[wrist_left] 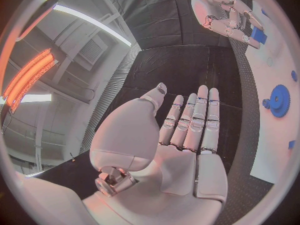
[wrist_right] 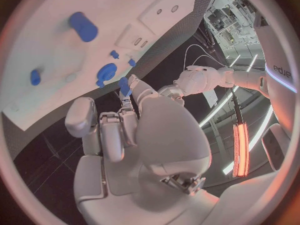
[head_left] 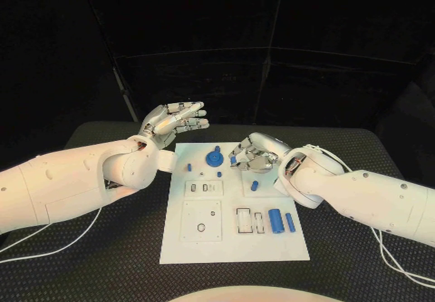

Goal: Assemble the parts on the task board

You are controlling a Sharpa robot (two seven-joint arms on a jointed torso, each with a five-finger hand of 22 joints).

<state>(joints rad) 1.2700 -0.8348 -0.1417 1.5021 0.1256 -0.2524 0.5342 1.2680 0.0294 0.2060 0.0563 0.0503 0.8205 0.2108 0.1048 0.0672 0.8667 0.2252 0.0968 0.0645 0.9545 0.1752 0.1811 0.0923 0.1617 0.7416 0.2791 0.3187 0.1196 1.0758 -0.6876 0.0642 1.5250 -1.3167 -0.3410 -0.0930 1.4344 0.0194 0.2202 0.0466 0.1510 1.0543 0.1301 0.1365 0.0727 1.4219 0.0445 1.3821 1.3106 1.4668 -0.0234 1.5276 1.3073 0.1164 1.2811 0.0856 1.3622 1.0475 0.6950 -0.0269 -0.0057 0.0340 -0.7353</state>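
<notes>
The right hand pinches a small blue part over the board's far right corner. The left hand hangs flat and empty beyond its far left corner.

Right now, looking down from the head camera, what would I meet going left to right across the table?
Left hand → blue gear → right hand, holding a small blue part, all but the left hand above or on the white board.
</notes>
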